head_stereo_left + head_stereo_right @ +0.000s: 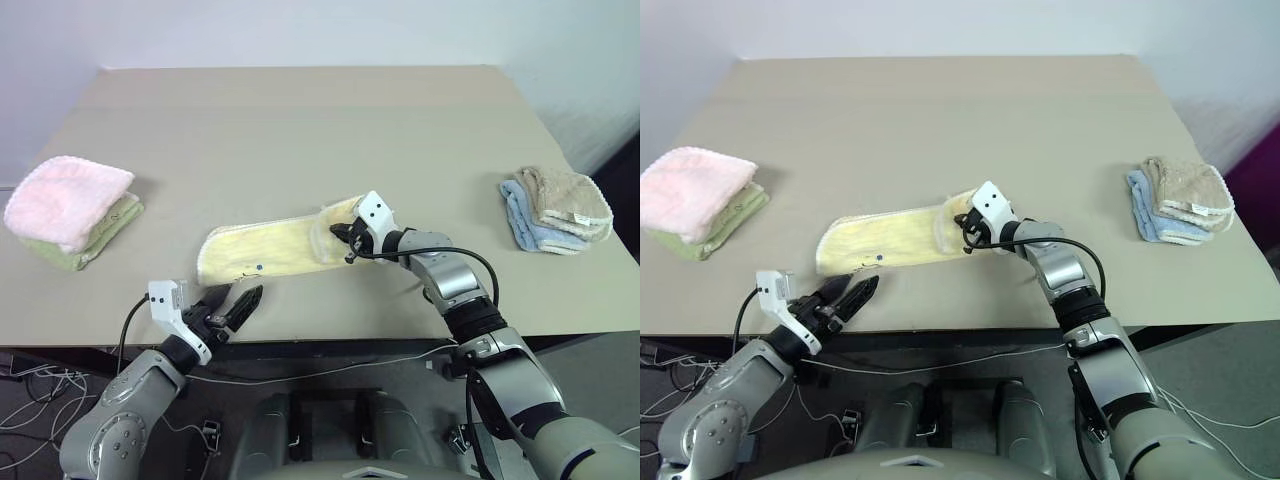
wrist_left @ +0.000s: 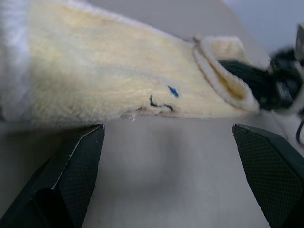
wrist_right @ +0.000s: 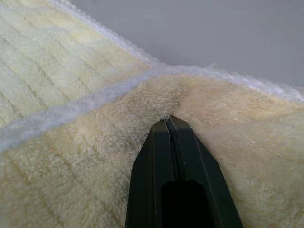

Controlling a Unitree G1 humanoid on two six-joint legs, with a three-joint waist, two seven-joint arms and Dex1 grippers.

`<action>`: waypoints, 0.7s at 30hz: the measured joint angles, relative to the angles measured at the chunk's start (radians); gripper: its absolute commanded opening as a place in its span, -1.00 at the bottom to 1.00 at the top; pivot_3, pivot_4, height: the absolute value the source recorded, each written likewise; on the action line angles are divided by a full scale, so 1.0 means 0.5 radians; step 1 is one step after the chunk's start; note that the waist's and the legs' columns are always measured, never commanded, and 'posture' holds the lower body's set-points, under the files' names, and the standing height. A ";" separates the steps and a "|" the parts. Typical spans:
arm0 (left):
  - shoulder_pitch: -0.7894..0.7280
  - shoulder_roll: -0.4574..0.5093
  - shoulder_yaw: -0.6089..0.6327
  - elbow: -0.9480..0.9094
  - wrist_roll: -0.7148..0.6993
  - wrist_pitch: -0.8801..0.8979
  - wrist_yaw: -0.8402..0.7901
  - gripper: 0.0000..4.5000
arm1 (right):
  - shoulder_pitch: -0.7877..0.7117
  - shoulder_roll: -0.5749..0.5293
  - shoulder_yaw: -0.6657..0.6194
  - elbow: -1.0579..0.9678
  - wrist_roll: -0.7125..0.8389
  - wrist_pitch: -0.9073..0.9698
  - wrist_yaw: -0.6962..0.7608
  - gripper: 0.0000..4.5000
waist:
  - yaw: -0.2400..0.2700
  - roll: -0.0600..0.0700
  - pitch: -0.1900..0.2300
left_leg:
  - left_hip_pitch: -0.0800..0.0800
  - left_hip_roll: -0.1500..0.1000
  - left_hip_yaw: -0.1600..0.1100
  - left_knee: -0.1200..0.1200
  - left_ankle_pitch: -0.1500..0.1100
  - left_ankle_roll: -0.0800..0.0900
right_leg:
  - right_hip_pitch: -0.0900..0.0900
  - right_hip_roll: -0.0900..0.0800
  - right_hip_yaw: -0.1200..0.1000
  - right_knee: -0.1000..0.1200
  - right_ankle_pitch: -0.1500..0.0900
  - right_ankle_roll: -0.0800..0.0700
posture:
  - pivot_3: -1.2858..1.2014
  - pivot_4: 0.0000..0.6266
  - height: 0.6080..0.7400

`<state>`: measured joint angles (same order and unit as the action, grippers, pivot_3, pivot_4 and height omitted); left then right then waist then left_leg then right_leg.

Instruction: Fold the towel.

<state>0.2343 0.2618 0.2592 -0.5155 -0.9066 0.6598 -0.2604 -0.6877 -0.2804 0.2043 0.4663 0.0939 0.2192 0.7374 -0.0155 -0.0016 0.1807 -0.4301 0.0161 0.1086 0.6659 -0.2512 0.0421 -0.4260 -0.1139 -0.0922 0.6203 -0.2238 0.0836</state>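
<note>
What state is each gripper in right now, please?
Left gripper: jaws open, holding nothing, at the table's near edge just short of the towel.
Right gripper: jaws shut, resting on top of the towel's right end, which is folded over.

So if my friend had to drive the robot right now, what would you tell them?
Right pincer: shut, resting on top of the right end of the yellow towel, which is folded over.
Left pincer: open, holding nothing, at the table's near edge, just short of the towel's left end.
Towel: lying long across the middle of the table, mostly flat.
Done: the right end is folded over.
Left: probably flatten that end, then fold the left end over it.
</note>
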 measured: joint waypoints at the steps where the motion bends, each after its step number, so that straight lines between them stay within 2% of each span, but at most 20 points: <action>1: -0.011 -0.035 0.018 0.000 -0.070 0.023 0.061 1.00 | 0.003 -0.006 -0.017 -0.016 0.020 0.005 0.020 -1.00 | 0.002 0.000 0.000 | 0.000 0.000 0.000 0.000 0.000 0.000 | 0.000 -0.001 0.000 0.000 0.000 0.000 | 0.03 -0.52 1.00; 6: -0.056 -0.254 0.118 0.009 -0.506 0.068 0.417 1.00 | 0.012 -0.110 -0.137 -0.241 0.119 0.029 0.103 -1.00 | 0.010 0.000 0.000 | 0.000 -0.001 -0.001 0.000 -0.001 0.001 | 0.001 -0.007 0.000 0.000 0.000 0.000 | 0.03 -0.52 1.00; 9: -0.100 -0.310 0.153 0.040 -0.705 0.064 0.610 1.00 | 0.011 -0.187 -0.212 -0.317 0.142 0.041 0.107 -1.00 | 0.008 0.000 0.000 | 0.000 -0.001 -0.001 0.000 -0.001 0.001 | 0.000 -0.007 0.000 0.000 0.000 0.000 | 0.03 -0.52 1.00; 15: -0.275 -0.370 0.192 0.151 -0.910 0.006 0.973 1.00 | 0.009 -0.233 -0.277 -0.361 0.155 0.073 0.088 -1.00 | 0.010 0.000 0.000 | 0.003 -0.002 -0.001 0.001 0.000 0.001 | 0.004 -0.005 -0.001 0.000 0.000 -0.001 | 0.03 -0.52 1.00; 20: -0.408 -0.363 0.222 0.251 -0.959 -0.043 1.104 1.00 | 0.012 -0.233 -0.279 -0.396 0.157 0.083 0.068 -1.00 | 0.008 0.001 -0.001 | 0.005 -0.001 -0.001 0.001 0.000 0.000 | 0.005 -0.001 -0.001 0.001 0.000 -0.001 | 0.03 -0.52 1.00; 21: -0.420 -0.364 0.223 0.260 -0.963 -0.053 1.118 0.92 | 0.014 -0.233 -0.279 -0.401 0.157 0.087 0.064 -1.00 | 0.008 0.001 -0.001 | 0.005 -0.001 -0.001 0.001 0.000 0.000 | 0.006 -0.001 -0.001 0.001 0.000 -0.001 | 0.03 -0.52 1.00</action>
<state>0.0242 0.0799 0.3706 -0.3857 -1.3881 0.6330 0.2988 -0.6809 -0.3970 0.0648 0.2660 0.1725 0.2626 0.7694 -0.0115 -0.0012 0.1802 -0.4275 0.0155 0.1080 0.6662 -0.2511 0.0423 -0.4232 -0.1146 -0.0925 0.6207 -0.2239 0.0832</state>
